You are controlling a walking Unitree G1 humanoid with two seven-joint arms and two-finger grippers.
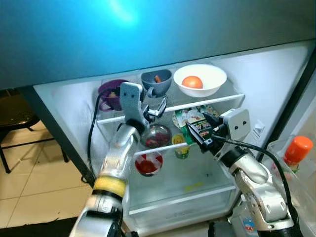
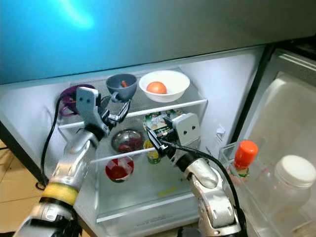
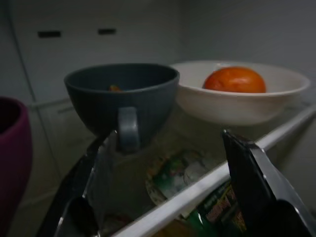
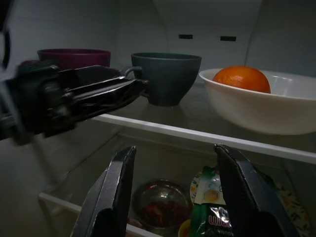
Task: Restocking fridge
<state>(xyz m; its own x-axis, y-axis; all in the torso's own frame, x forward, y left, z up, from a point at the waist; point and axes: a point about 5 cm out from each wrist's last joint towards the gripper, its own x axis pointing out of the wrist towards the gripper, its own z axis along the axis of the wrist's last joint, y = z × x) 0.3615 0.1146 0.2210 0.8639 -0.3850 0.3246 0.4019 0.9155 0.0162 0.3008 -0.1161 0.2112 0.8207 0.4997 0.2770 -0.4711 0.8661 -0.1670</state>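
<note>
Both arms reach into the open fridge (image 1: 74,106). The left gripper (image 1: 157,109) sits at centre frame, at the front edge of the top glass shelf (image 1: 207,101), fingers released with a clear gap, just short of the handle of the grey cup (image 1: 156,81). The right gripper (image 1: 195,136) sits right of centre, below that shelf, fingers also spread and holding nothing, directly before a green packet (image 1: 190,121) on the middle shelf.

The stock already in place: a purple cup (image 1: 111,94) upper left of the shelf, the grey cup beside it, and a white bowl (image 1: 200,79) holding an orange fruit (image 1: 192,82) to the right. Lower down stand a glass bowl of red contents (image 1: 157,136), a small yellow pot (image 1: 180,146) and a red-filled container (image 1: 148,164).

Judgement: the step in hand appears to be arranging items on the shelves. The left gripper should back away from the grey cup with its fingers open, leaving the cup on the shelf, and should avoid nudging the cup into the white bowl. The right gripper should keep clear of the shelf rail above it.

The door rack at lower right carries an orange-capped bottle (image 1: 297,150). Tiled floor (image 1: 29,185) and a dark chair (image 1: 15,116) occupy the left of the frame.
</note>
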